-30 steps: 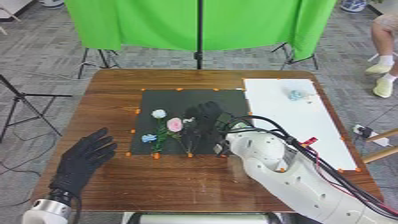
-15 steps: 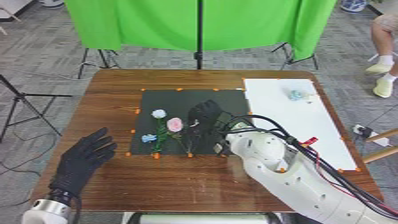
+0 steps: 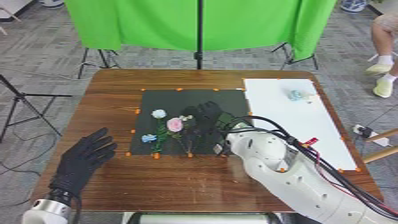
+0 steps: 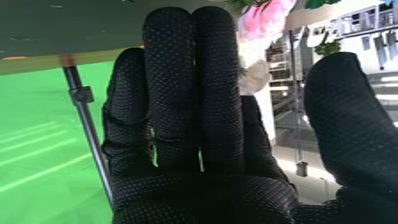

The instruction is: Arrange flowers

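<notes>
My right hand [image 3: 209, 115] in its black fabric glove has shifted slightly over the black mat [image 3: 164, 98], and a small cream-white bloom [image 4: 254, 77] lies in the space between my straight fingers and the thumb held wide, though I can't tell if I have hold of it. The full pink flower [image 3: 175, 125] is just beside me, the white [image 3: 159, 114] and light-blue [image 3: 149, 138] blooms on green stems beyond, so I judge the arrangement needs gentle placing, without nudging them

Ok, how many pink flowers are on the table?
1. The pink flower lies on the black sheet, just left of the right hand, which may hide others.
</notes>
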Available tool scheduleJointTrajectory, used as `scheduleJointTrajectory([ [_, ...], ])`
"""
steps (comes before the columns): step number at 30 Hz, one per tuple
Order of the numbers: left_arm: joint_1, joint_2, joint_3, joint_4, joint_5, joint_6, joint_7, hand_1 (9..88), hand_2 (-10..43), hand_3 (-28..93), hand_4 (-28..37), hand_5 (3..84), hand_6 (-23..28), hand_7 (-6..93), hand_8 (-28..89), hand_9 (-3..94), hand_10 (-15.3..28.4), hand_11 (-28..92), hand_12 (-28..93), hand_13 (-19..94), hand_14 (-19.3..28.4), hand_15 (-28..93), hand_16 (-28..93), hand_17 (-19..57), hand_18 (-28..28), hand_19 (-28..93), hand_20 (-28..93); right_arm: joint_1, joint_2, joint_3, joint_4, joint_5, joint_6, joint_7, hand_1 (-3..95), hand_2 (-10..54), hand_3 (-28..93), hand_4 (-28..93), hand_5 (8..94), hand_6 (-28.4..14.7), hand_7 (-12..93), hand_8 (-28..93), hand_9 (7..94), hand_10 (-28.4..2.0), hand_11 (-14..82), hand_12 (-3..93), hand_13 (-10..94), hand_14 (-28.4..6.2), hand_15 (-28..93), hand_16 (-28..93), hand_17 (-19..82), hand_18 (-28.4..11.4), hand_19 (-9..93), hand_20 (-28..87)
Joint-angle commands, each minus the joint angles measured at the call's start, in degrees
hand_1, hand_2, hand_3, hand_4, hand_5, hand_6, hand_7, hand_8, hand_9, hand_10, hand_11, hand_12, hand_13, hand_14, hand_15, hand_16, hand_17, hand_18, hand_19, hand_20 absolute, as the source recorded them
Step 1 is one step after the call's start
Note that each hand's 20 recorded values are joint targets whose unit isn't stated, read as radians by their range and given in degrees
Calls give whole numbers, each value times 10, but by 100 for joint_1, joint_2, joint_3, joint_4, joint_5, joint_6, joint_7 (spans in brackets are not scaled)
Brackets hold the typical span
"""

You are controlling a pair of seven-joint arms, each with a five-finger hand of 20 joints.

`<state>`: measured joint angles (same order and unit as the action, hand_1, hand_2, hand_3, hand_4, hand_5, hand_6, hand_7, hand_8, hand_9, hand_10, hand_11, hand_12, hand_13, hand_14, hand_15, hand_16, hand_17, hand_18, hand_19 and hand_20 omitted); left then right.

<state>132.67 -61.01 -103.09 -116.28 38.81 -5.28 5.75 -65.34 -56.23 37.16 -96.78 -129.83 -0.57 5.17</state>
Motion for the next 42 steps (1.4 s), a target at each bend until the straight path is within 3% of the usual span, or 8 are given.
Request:
scheduleJointTrajectory([
  [1, 43, -19, -4, 43, 15, -39, -67, 242, 13, 688, -271, 329, 41, 196, -89, 290, 123, 251, 171, 239, 141, 392, 7, -85, 209, 502, 97, -32, 12, 45, -56, -220, -26, 12, 273, -19, 820, -283, 475, -1, 213, -156, 756, -59, 162, 135, 672, -52, 468, 196, 274, -164, 750, 374],
  [3, 61, -25, -3, 40, 22, -44, -55, 242, 13, 687, -271, 330, 41, 197, -89, 291, 123, 250, 171, 239, 141, 392, 7, -86, 209, 502, 98, -17, 12, 31, -59, -229, -23, 33, 269, -19, 821, -283, 529, 13, 221, -156, 711, -76, 167, 140, 634, -58, 492, 204, 268, -165, 749, 378],
  [10, 65, -60, 19, 43, 17, -33, -43, 242, 13, 687, -271, 330, 41, 197, -89, 290, 123, 252, 171, 239, 141, 392, 8, -85, 209, 502, 98, 15, 31, -57, -17, -266, 123, 79, 253, -23, 831, -283, 580, 64, 269, -181, 436, -140, 711, 469, 425, -136, 868, 316, 226, -172, 751, 409],
  [12, 69, -63, 16, 39, 18, -39, -35, 242, 13, 687, -271, 330, 42, 196, -89, 290, 124, 252, 171, 239, 142, 392, 7, -85, 209, 502, 98, 47, 34, -128, 30, -307, 371, 32, 263, -16, 833, -282, 631, 58, 281, -185, 410, -142, 731, 479, 395, -139, 883, 315, 217, -171, 750, 413],
  [24, 52, -72, 26, 39, 25, -23, -31, 243, 13, 687, -272, 330, 41, 197, -89, 290, 124, 251, 171, 239, 142, 392, 7, -85, 209, 502, 98, 133, -2, -236, 153, -469, 750, -78, 599, 63, 443, -283, 724, 45, 336, -39, 612, -99, 655, 424, 565, -82, 805, 338, 254, -150, 749, 410],
  [29, 33, -66, 30, 49, 19, -21, -18, 243, 14, 686, -271, 330, 41, 197, -90, 290, 124, 251, 170, 239, 142, 392, 7, -86, 209, 502, 99, 116, -22, -173, 192, -577, 694, -293, 559, 24, 667, -282, 675, 50, 363, -84, 617, -77, 492, 545, 554, -50, 734, 388, 251, -142, 731, 417],
  [36, 31, -69, 27, 47, 23, -18, 8, 243, 14, 686, -271, 331, 42, 197, -90, 291, 124, 251, 170, 239, 142, 393, 7, -85, 210, 502, 98, 108, -58, -156, 236, -501, 680, -387, 570, 7, 794, -283, 677, 79, 375, -80, 647, -50, 182, 422, 550, 8, 507, 387, 199, -141, 810, 270],
  [42, 4, -69, 34, 54, 24, -19, 0, 243, 14, 687, -272, 330, 41, 197, -89, 291, 124, 252, 171, 239, 142, 393, 7, -85, 209, 502, 98, 135, -68, -168, 292, -532, 663, -320, 504, -18, 746, -283, 572, 71, 383, -124, 583, -59, 243, 330, 532, 9, 513, 375, 221, -149, 702, 374],
])
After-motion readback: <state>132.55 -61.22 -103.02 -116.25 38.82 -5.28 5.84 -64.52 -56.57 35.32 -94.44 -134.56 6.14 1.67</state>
